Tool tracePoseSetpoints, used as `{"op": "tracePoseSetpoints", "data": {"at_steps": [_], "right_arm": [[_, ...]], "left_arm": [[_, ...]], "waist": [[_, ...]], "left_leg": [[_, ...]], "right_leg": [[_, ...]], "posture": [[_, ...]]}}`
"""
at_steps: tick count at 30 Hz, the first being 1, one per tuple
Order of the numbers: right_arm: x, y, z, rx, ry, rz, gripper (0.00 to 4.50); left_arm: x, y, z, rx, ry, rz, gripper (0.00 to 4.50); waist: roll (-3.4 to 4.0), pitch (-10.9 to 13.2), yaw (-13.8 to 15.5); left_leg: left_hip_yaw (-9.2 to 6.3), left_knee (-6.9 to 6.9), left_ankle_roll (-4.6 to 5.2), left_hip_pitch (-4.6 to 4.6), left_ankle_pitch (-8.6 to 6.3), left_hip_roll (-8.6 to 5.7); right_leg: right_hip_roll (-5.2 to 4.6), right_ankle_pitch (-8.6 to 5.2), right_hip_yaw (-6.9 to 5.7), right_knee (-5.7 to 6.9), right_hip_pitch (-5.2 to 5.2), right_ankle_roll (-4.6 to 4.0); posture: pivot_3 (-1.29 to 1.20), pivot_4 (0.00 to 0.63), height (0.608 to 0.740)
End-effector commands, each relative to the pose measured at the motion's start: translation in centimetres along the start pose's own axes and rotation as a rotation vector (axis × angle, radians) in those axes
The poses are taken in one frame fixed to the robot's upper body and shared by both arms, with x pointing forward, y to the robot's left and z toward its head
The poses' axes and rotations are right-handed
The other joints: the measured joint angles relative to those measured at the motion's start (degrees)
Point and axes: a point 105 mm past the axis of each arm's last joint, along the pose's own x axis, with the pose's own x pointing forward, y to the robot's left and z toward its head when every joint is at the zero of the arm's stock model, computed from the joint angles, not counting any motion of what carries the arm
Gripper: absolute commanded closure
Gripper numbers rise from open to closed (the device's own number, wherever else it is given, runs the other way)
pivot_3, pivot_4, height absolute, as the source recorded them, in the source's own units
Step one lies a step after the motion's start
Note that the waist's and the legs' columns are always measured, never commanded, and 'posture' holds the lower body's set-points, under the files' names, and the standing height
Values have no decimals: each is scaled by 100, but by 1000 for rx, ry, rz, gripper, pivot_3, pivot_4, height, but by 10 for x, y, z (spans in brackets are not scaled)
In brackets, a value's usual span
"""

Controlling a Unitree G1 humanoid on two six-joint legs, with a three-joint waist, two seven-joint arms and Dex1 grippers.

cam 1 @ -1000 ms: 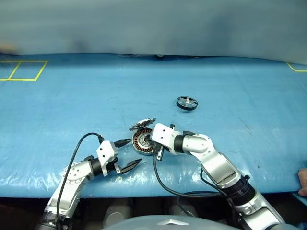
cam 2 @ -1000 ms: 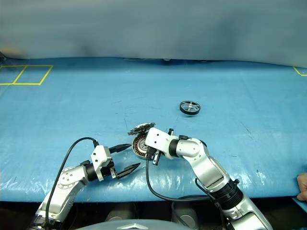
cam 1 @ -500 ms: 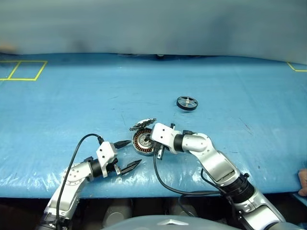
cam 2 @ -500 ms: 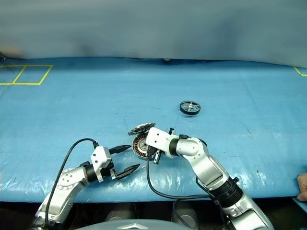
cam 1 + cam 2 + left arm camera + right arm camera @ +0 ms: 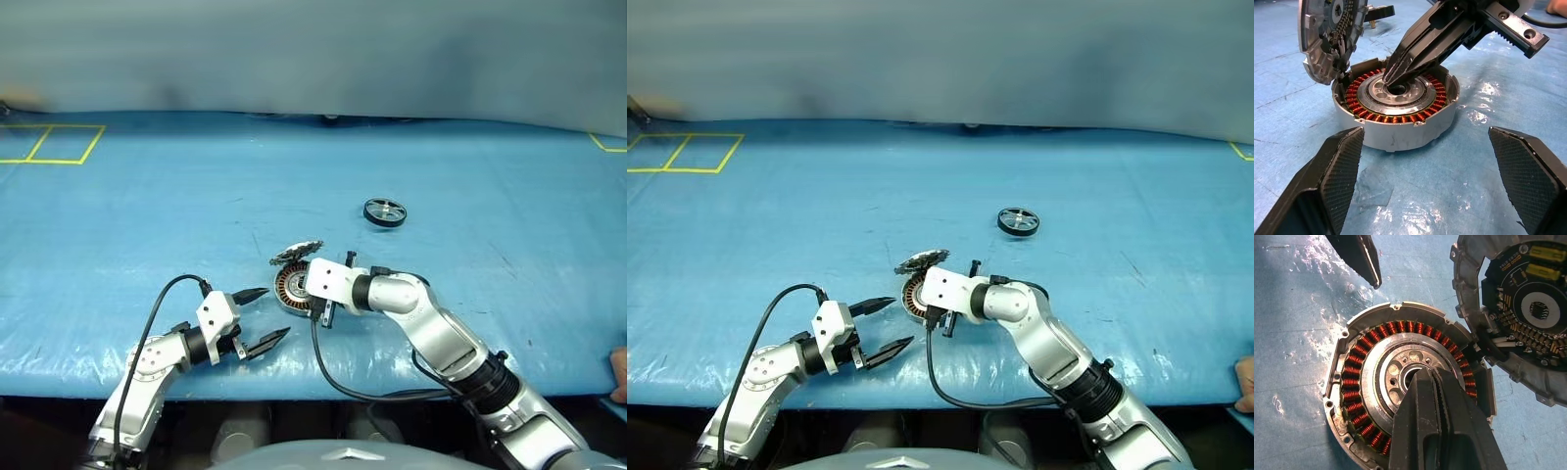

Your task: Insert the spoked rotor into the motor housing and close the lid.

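Observation:
The motor housing (image 5: pixel 288 288) lies on the blue table, its copper windings and silver hub (image 5: pixel 1400 369) showing. Its lid (image 5: pixel 294 252) stands tilted up at the far edge, shiny inner face (image 5: pixel 1530 303) exposed. My right gripper (image 5: pixel 1422 377) is shut, its tips resting in the hub's central hole (image 5: pixel 1396 85). My left gripper (image 5: pixel 263 316) is open just left of and in front of the housing, fingers (image 5: pixel 1334 169) apart and holding nothing. The spoked rotor (image 5: pixel 384 211) lies flat by itself farther back and to the right.
Yellow tape squares (image 5: pixel 49 143) mark the table's far left, and a yellow corner (image 5: pixel 607 144) the far right. A person's hand (image 5: pixel 619 370) shows at the right edge near the table's front. Black cables (image 5: pixel 157 313) loop from both wrists.

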Motion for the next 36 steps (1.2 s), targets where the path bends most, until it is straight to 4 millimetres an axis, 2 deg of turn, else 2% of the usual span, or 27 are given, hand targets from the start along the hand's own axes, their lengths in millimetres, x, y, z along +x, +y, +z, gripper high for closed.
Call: {"op": "tracePoseSetpoints", "data": {"at_steps": [1, 7, 14, 20, 27, 36], "right_arm": [[-4, 4, -10, 75, 21, 3, 4465], [-13, -9, 16, 76, -83, -40, 4465], [-15, -13, 16, 56, -73, -57, 4465], [-13, -8, 7, 63, -38, -39, 4465], [-10, 0, 6, 76, -40, -7, 4465], [-9, 8, 16, 98, -92, 37, 4465]], "left_arm": [[1, 0, 11, 20, -35, -2, 174], [1, 0, 11, 21, -35, -5, 174], [2, 2, 11, 22, -34, -6, 174], [3, 3, 11, 24, -33, -6, 174], [2, 4, 11, 25, -28, -6, 174], [2, 6, 10, 23, -25, -2, 174]], "waist": [[0, 0, 5], [1, 4, -24], [1, 5, -29], [1, 6, -42], [1, 6, -62], [1, 6, -93]], "left_leg": [[-1, 0, 0, -1, 0, -1], [0, -9, 0, -27, -1, 1], [1, -12, 1, -40, -1, 0], [2, -14, 1, -42, -1, 1], [2, -13, 1, -41, -1, 1], [3, -13, 0, -41, -1, 2]], "right_leg": [[-1, 0, -1, -2, 0, 0], [0, 1, 1, -1, -6, 0], [0, 1, 1, -1, -20, -1], [0, 1, 1, -1, -23, -1], [0, 1, 1, -1, -22, -1], [2, 1, 1, 0, -22, -1]], "posture": [[0, 150, 740], [0, 150, 740], [0, 150, 740], [0, 150, 740], [0, 150, 740], [0, 150, 740]]}}
